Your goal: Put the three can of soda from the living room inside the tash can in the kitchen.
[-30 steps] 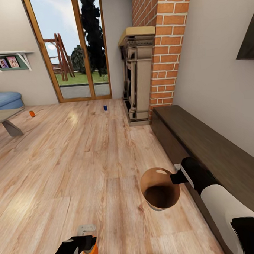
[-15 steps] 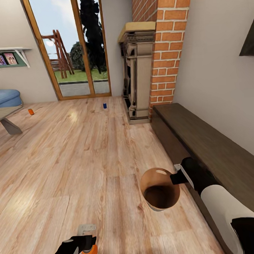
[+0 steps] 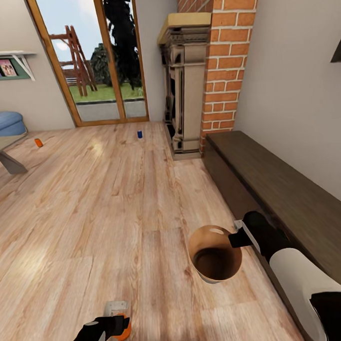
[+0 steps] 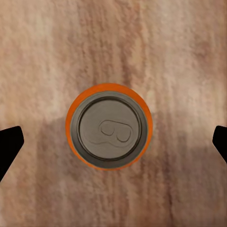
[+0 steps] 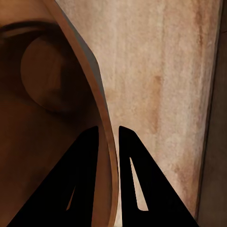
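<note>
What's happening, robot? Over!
Left claw open over orange can. Right claw shut on trash can rim. Two cans on floor ahead. Nothing blocking.

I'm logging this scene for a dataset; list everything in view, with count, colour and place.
Cans: three; orange on the floor between the left claw's fingers, orange far left near the table, blue by the doors.
Bin: one, brown inside, rim pinched by the right claw.
Sofa: one, blue, far left.
Table: one, grey, left edge.
Glass doors: wood-framed, back wall.
Fireplace: one, beige, red brick chimney.
Bench: one, dark wood, right wall.
Shelf: one, with photos, left wall.
Left claw: open.
Right claw: shut on the bin.
</note>
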